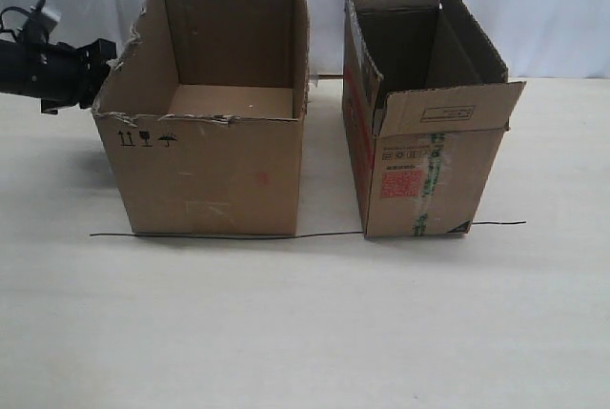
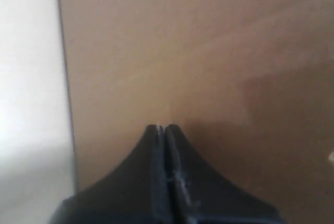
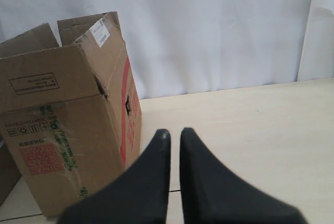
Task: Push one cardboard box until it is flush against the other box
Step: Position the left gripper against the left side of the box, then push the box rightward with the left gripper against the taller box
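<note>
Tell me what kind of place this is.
Likely a robot test bench: pale table, white curtain behind, and a thin black line along which the cardboard box and the other box are staged.

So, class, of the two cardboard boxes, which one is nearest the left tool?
The wide plain box with the ragged torn rim; the left tool is right at its side. The taller, red-labelled box stands beyond a gap.

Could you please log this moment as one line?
left gripper: shut, at wide box | tall box: apart from it | right gripper: empty
</note>
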Motion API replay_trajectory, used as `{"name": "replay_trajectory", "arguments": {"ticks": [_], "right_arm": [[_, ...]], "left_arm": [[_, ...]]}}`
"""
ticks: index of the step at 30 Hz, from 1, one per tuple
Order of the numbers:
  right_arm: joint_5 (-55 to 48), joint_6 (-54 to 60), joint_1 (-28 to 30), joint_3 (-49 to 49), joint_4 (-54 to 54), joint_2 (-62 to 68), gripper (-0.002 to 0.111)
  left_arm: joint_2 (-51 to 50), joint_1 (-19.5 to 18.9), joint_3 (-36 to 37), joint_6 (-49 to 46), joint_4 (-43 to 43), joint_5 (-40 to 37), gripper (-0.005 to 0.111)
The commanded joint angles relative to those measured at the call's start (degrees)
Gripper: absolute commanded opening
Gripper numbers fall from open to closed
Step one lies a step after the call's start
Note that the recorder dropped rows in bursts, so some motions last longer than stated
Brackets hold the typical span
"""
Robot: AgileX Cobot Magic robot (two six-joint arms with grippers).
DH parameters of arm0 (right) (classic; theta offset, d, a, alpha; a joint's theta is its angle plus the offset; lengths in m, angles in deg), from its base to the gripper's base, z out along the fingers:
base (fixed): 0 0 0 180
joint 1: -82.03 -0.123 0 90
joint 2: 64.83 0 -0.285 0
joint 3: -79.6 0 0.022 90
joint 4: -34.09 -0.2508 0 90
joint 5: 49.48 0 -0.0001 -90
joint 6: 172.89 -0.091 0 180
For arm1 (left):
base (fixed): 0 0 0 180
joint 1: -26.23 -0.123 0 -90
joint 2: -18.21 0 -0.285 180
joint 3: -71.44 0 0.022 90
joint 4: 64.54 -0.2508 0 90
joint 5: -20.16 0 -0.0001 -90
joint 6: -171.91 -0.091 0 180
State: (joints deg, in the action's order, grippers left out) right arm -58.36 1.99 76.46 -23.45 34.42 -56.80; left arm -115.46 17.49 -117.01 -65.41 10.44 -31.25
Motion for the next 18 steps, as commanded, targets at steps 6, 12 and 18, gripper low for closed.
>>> {"name": "replay_trajectory", "arguments": {"ticks": [6,12,18], "right_arm": [[-0.20,-0.03,0.10,0.27,0.34,-0.24,0.005],[-0.20,-0.03,0.10,0.27,0.34,-0.24,0.005],[-0.20,-0.03,0.10,0.27,0.34,-0.24,0.005]], "left_arm": [[-1.51,0.17,-0.39,-2.42,5.69,-3.35,0.000],[-2.18,0.17,-0.39,-2.57,6.98,-6.00,0.000],[-2.21,1.41,-0.39,-2.94,7.11,-5.47,0.000]]}}
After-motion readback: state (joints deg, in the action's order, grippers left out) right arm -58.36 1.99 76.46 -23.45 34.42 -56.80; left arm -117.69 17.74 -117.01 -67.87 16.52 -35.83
